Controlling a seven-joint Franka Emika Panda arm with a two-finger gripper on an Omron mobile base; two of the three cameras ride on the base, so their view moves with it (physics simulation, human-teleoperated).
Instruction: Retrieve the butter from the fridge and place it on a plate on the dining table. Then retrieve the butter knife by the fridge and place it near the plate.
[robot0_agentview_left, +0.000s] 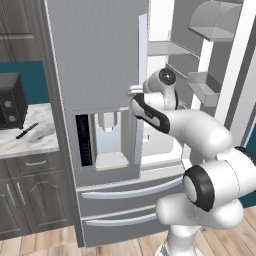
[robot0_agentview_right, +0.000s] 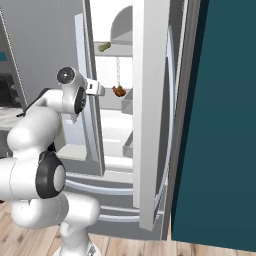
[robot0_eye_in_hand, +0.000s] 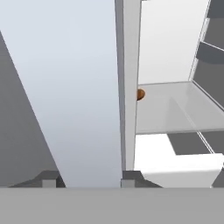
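Straddling fridge (robot0_agentview_left: 100, 60) left door handle, gripper (robot0_eye_in_hand: 89, 177) jaws spread (contact unclear); butter (robot0_agentview_right: 104, 47) on upper shelf.

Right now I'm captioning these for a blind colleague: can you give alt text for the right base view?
A white robot arm reaches its pincer to the handle of the fridge's closed left door, while the right door stands open. Inside the white interior, a small olive butter stick lies on an upper shelf and an orange-brown food item sits lower down.
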